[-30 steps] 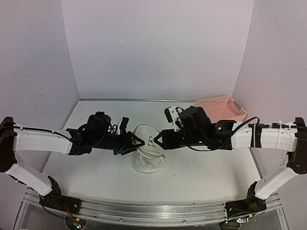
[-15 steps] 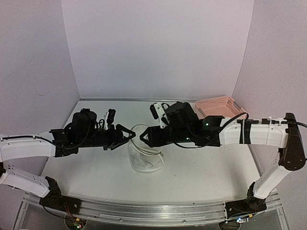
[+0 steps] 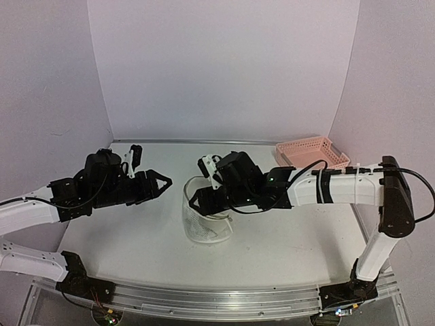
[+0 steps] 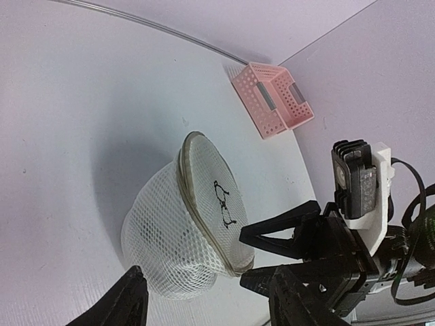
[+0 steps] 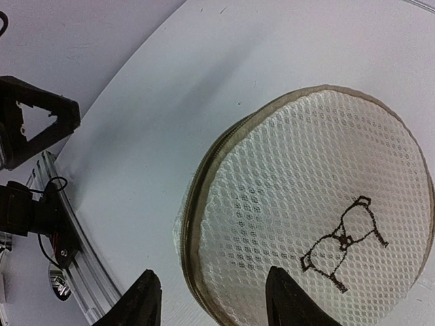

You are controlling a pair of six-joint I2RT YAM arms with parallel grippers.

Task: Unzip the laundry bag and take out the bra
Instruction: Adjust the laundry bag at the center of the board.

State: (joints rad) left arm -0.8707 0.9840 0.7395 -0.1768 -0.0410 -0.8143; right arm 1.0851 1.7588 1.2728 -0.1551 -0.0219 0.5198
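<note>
Top external view: the white surface (image 3: 129, 234) carries the laundry bag (image 3: 207, 223), a round white mesh pouch tipped up on its side. Its flat face is tilted toward the right arm. A pink basket (image 3: 312, 153) sits well apart from the bag, toward the far right corner. The right claw (image 3: 194, 202) hangs at the bag's raised rim with its fingers spread, gripping nothing; whether it touches the rim cannot be told. The left claw (image 3: 165, 185) is also spread and empty, off to the bag's left and clear of it. Smallest of all is the black bra drawing (image 5: 342, 248) on the mesh face, right before the right claw.
</note>
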